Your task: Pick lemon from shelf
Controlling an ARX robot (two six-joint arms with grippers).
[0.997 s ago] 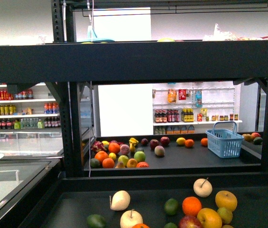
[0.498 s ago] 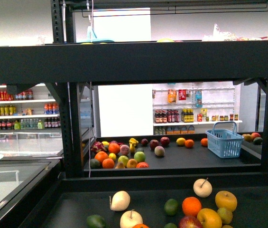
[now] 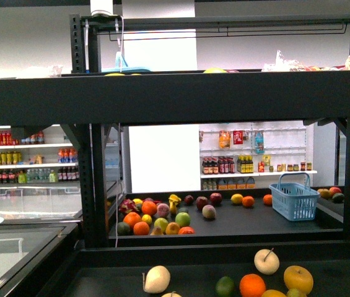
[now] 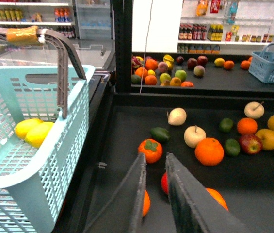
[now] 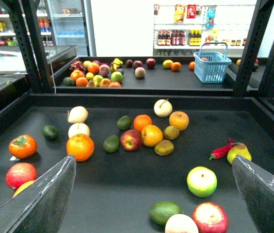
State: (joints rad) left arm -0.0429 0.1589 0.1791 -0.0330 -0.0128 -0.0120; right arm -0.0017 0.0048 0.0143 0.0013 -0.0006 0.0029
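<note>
Lemon: two bright yellow ovals, one (image 4: pixel 40 134) touching the other (image 4: pixel 26 127), lie in the basket at far left; both are off the shelf tray.
Basket: pale teal (image 4: pixel 73 121), with a grey handle upright, just beside the tray's left edge; only its corner shows in the front view.
Left gripper: (image 4: pixel 155 158) hangs over the near tray's left part, jaws a narrow gap apart with nothing between them; red and orange fruit show below the fingers.
Shelf: black tiered rack (image 3: pixel 175 86) with perforated posts, a near tray low down and a far tray behind it.
Near tray fruit: persimmon (image 4: pixel 150 150), big orange (image 4: pixel 209 151), pale pears, green and red fruit, loosely scattered.
Far tray: a fruit cluster at its left end, and further right a yellow fruit (image 3: pixel 236 199) too small to name.
Right gripper: (image 5: pixel 153 159) jaws spread wide and empty, over the near tray.
Blue basket: (image 3: pixel 294 199) at the far tray's right end.
</note>
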